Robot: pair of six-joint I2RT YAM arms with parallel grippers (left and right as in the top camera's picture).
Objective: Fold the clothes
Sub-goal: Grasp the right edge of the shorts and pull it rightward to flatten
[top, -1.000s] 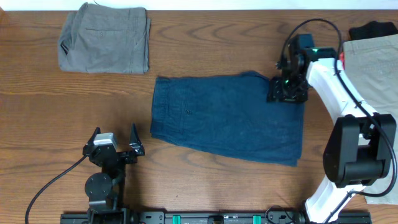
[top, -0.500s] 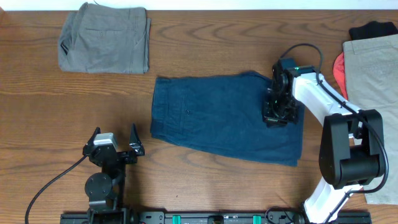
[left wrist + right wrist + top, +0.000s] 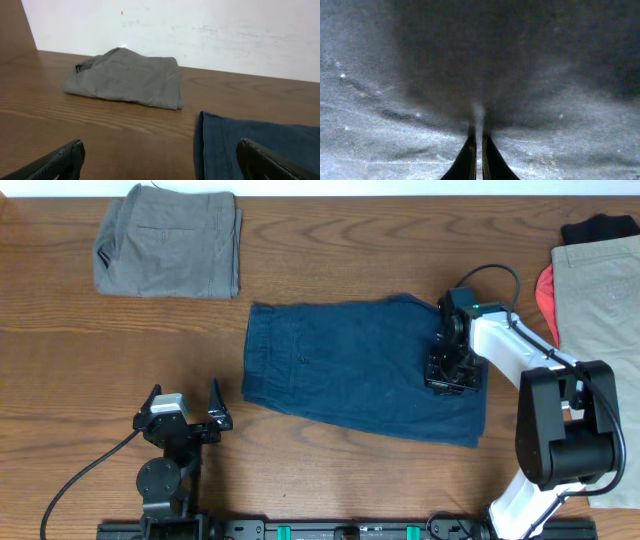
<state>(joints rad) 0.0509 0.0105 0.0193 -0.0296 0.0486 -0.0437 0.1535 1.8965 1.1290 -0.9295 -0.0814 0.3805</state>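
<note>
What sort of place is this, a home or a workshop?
Likely a robotics lab bench: white cabled robot arm over a brown wooden table, dark navy-blue fabric shorts spread for folding, bare white wall.

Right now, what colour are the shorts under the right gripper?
Plain dark navy blue; the shorts show best in the overhead view.

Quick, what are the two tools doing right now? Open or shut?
Left tool: open, holding nothing.
Right tool: shut, pinching the navy shorts.
</note>
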